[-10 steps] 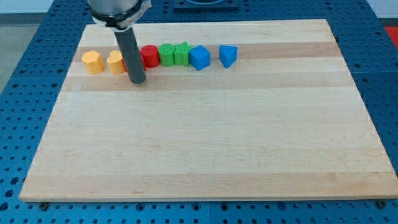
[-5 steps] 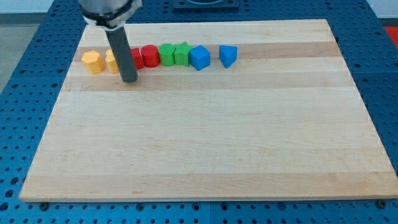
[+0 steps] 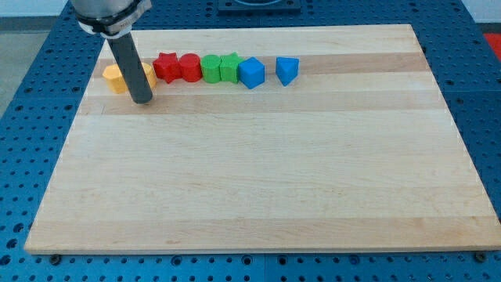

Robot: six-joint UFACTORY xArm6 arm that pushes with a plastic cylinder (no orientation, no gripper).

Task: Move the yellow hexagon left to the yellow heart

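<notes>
A pale wooden board [image 3: 258,180] fills most of the view as the working surface, made of long planks running from the view's left to right, with slightly darker and lighter bands of grain. Its corners are squared and its front edge shows as a thin lighter strip. Beneath and around it lies a blue perforated surface [image 3: 31,78] dotted with regular rows of small holes, visible along all four sides. The lighting is even and soft, without hard shadows.

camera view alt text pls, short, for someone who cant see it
My tip rests at the view's upper left, its rod crossing two yellow blocks. To their right runs a row of two red blocks, two green and two blue on a wooden board.
</notes>
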